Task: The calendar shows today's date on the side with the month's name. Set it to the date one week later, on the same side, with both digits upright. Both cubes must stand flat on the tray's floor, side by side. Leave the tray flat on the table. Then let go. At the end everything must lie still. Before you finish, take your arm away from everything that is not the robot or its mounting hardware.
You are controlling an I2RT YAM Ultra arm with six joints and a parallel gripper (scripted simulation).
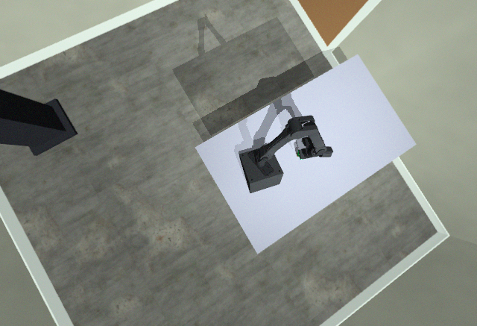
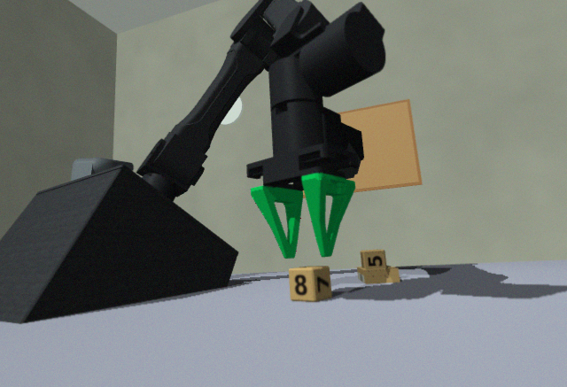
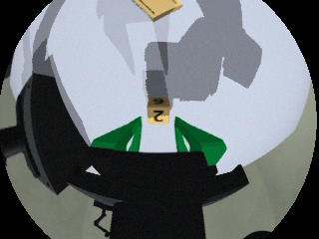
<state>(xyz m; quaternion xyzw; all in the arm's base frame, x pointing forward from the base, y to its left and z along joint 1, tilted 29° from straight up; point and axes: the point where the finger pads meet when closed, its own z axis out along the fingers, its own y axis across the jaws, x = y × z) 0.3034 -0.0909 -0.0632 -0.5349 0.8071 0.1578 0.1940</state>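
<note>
Hovering above near cube (image 2: 309,283) (image 3: 159,112): claw (image 2: 306,257) (image 3: 158,120), parted, clear of edges.

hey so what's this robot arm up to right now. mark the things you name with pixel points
A black robot arm is working on a wooden calendar of number cubes, but holds nothing. Its gripper with green fingers (image 2: 306,257), fingers apart, hovers above a light wooden cube with black digits (image 2: 309,283) (image 3: 159,112) on the table. Another wooden cube showing a 5 (image 2: 373,259) is farther back, at the wooden tray (image 2: 373,275). The two cubes aren't side by side in the tray yet.
</note>
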